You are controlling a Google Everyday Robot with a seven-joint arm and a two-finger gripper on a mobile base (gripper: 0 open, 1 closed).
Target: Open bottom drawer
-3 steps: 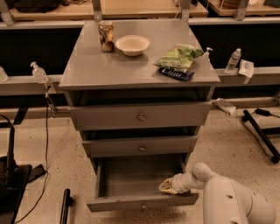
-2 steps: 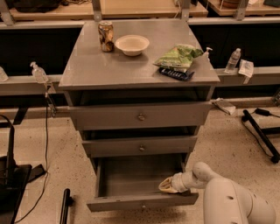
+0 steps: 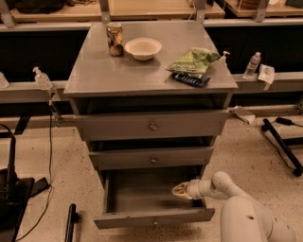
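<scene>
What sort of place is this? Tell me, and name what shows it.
Probably a lab or workshop: a grey metal cabinet on a speckled floor, long benches behind, a loose cable hanging beside it. The robot's pincer is inside the open bottom drawer.

On the cabinet (image 3: 94,78) top: can (image 3: 114,38) at back left, bowl (image 3: 143,48) just right of it, bag (image 3: 193,60) further right, bar (image 3: 190,80) just before the bag. Below, stacked: top drawer (image 3: 118,126), middle drawer (image 3: 123,158), bottom drawer (image 3: 128,220) lowest, standing out forward. Inside the bottom drawer, near its right wall: gripper (image 3: 181,190), reaching in from the right. Left of the cabinet, pump bottle (image 3: 41,78); right, water bottle (image 3: 254,65).
</scene>
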